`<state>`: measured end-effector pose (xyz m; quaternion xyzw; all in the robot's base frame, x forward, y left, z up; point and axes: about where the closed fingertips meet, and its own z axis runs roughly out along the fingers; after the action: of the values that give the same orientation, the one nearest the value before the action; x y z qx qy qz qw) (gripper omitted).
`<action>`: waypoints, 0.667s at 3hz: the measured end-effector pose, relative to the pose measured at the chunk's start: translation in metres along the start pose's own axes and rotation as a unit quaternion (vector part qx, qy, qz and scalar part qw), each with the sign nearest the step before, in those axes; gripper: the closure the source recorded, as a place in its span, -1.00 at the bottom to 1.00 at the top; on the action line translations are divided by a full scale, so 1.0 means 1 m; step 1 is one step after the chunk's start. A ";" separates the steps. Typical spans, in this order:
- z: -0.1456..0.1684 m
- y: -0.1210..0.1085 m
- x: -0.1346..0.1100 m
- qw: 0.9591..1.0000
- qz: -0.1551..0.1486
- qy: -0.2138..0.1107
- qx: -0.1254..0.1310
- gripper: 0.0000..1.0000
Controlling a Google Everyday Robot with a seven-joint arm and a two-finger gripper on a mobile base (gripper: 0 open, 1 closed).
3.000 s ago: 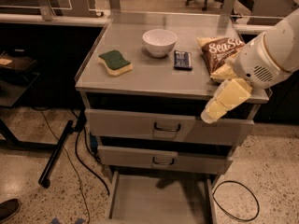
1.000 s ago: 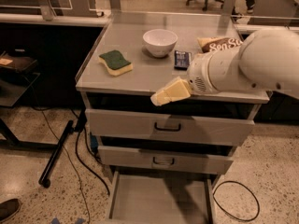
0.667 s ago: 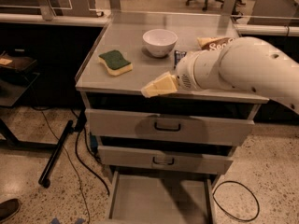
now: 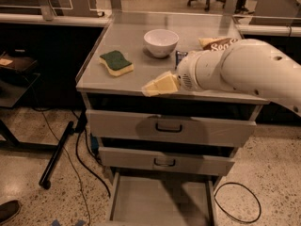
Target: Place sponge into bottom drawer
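Phase: approach | cream two-finger gripper (image 4: 160,84) near, not touching, wavy yellow-green foam sponge (image 4: 116,62); its opening can't be told | next: you centre above it, descend.

Smooth plastic tool (image 4: 151,87) over matt metal cabinet top (image 4: 129,36), foam sponge (image 4: 116,62)

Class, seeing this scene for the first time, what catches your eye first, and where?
A bulky white robot arm enters from the right, its cream gripper over the front edge of the grey cabinet top. Farther back on the left lies the green-topped yellow sponge; below, the grey metal bottom drawer stands open.
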<state>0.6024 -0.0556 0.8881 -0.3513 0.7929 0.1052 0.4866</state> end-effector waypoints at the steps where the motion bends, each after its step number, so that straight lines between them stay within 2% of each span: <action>1: 0.031 0.017 -0.001 1.000 0.015 -0.025 0.000 -1.00; 2: 0.067 0.015 -0.024 0.997 0.022 -0.078 0.014 -1.00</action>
<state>0.6463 0.0001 0.8716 -0.3176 0.7614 0.1319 0.5495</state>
